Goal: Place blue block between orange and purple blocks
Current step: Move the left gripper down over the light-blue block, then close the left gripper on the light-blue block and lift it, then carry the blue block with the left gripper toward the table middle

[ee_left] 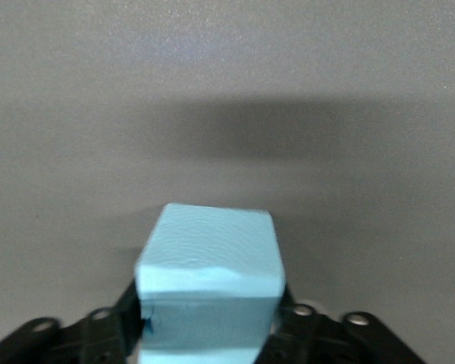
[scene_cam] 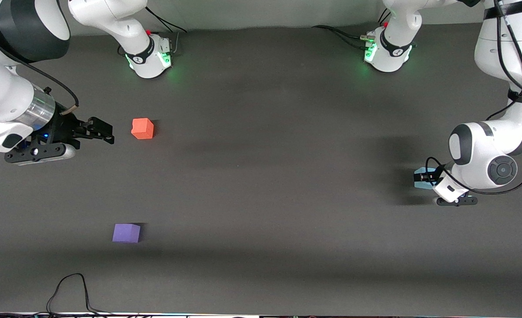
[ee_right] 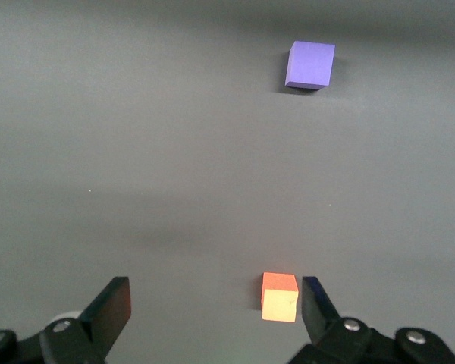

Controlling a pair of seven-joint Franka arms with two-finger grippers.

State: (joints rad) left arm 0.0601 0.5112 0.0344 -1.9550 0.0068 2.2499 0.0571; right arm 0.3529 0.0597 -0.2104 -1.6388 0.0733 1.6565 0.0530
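The blue block is at the left arm's end of the table, gripped between the fingers of my left gripper. In the left wrist view the block fills the space between the jaws of the left gripper. I cannot tell whether it touches the table. The orange block and the purple block lie apart at the right arm's end, with the purple one nearer to the front camera. My right gripper is open and empty beside the orange block. The right wrist view shows the right gripper, the orange block and the purple block.
The dark grey table carries only the three blocks. The arm bases stand along its back edge. A black cable loops at the front edge near the right arm's end.
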